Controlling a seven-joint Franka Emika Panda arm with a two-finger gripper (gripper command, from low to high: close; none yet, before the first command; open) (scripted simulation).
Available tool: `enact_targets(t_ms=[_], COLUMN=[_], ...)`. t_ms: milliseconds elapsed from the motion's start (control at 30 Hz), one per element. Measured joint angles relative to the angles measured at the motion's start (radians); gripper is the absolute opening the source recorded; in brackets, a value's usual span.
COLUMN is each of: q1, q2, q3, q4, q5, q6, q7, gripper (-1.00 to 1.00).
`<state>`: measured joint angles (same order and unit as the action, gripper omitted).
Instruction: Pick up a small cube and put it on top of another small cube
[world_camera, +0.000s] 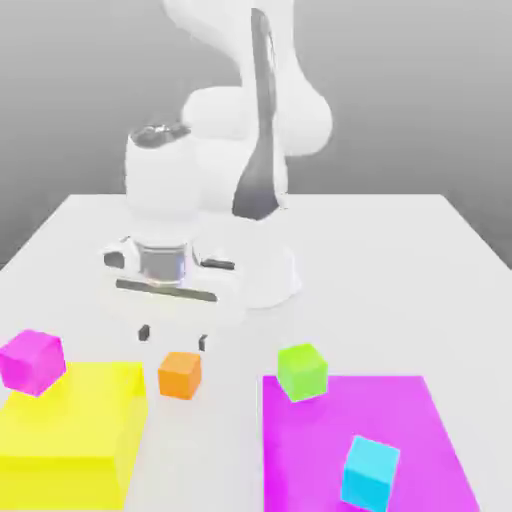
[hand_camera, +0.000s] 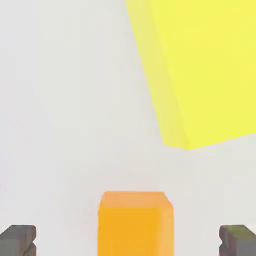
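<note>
The small orange cube (world_camera: 180, 374) sits on the white table, between the yellow block and the big magenta block. My gripper (world_camera: 173, 337) hangs just above and behind it, open, with nothing held. In the hand view the orange cube (hand_camera: 135, 222) lies between my two dark fingertips (hand_camera: 19, 240), which stand wide apart on either side of it. The small magenta-pink cube (world_camera: 32, 361) rests at the far corner of the yellow block, at the exterior view's left.
A big flat yellow block (world_camera: 75, 430) lies at the exterior view's left front, also seen from the hand (hand_camera: 205, 65). A big flat magenta block (world_camera: 355, 440) lies at the right front with a lime-green cube (world_camera: 302, 371) and a cyan cube (world_camera: 370, 473) on it.
</note>
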<state>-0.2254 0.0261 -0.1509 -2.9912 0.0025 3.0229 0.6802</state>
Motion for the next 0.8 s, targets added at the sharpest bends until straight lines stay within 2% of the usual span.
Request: enact_targets(t_ms=[67,167,200,433,567,733,800], q1=[-0.061,-0.135,-0.147,-0.147,-0.103,-0.101,-0.11], q2=[0.076,0.185,0.204,0.201,0.078,-0.101,-0.143], q3=[0.07,0.141,0.151,0.152,0.1,0.085,0.092], q4=[0.01,0.028,0.031,0.03,0.009,-0.023,0.016], q5=[0.041,0.039,0.038,0.038,0.0,-0.036,-0.072], q6=[0.062,0.152,0.168,0.165,0.064,-0.083,-0.139], q7=[-0.029,-0.032,-0.032,-0.031,0.0,0.02,0.016], gripper=[0.0,0.0,-1.0,-1.0,-1.0,-1.0,-1.0])
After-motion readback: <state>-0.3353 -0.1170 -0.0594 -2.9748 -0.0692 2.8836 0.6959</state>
